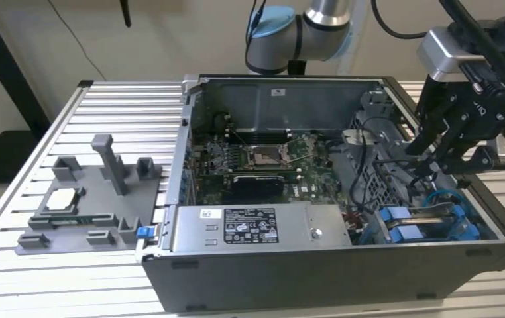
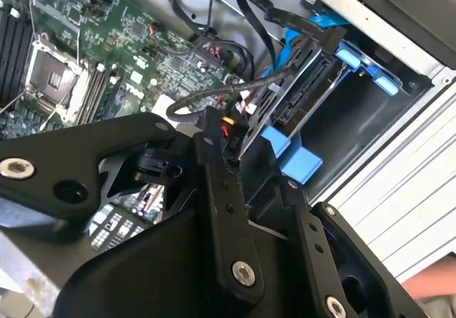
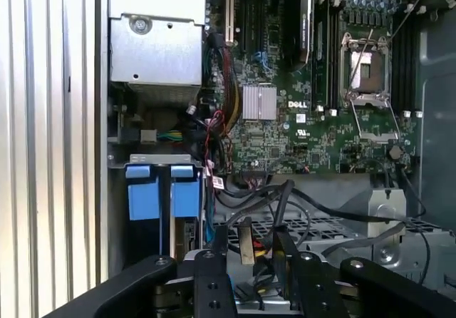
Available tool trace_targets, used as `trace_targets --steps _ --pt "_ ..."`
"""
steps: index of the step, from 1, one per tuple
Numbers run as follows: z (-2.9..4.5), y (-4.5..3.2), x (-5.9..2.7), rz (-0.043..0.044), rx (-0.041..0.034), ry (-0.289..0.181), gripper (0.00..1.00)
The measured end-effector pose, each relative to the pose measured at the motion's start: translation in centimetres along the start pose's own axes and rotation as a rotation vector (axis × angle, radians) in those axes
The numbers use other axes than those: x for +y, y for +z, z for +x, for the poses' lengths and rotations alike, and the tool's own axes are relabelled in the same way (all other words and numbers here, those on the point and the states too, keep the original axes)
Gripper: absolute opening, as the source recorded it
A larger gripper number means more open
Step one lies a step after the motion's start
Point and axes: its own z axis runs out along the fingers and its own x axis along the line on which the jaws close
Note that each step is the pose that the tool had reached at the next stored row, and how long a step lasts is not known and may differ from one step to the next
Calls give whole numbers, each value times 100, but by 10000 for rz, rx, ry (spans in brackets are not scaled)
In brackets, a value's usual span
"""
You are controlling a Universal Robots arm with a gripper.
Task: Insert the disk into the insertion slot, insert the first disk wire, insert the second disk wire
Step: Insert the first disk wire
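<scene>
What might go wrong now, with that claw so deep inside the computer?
1. Loose black cables loop right by the gripper and might snag on it.
2. The gripper hangs close to the disk in its blue carrier. A small misalignment could knock the disk or bend a connector.

The arm (image 1: pixel 319 30) is made of brushed silver tubes and rounded joints, closed by pale blue end caps (image 1: pixel 275 20). Black cables (image 1: pixel 394 26) loop beside it, above the pincer (image 1: pixel 434 159). Just above the pincer is a silver-grey camera block (image 1: pixel 451 53) with rounded corners. The pincer is matte black all over, with pale lettering on its side. In both wrist views its flat black link bars (image 2: pixel 221 211) (image 3: pixel 206 289) have rows of small holes and round silver screw heads (image 2: pixel 244 273).
</scene>
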Motion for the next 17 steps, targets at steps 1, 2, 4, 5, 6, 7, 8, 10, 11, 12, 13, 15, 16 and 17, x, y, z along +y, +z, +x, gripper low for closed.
trace_targets --steps 1,2,4,5,6,7,8,10,11,12,13,15,16,17 --pt "3 3 0 0 -1 -1 100" --pt "5 6 0 0 -1 -2 100" --pt "11 15 -1 -1 -2 -4 100" --pt "13 18 -1 -1 -1 -4 100" --pt "16 21 -1 -1 0 -4 100" --pt "18 24 -1 -1 0 -5 100" --pt "19 26 -1 -1 1 -5 100" --pt "21 29 0 -1 -19 -5 100" --pt "21 31 1 -2 -66 -7 100" --pt "21 31 2 -3 -125 -9 100" --pt "21 31 2 -4 -179 -12 100" --pt "21 31 5 -6 -283 -15 100" --pt "20 30 5 -7 -309 -17 100" --pt "20 31 5 -7 -333 -18 100"
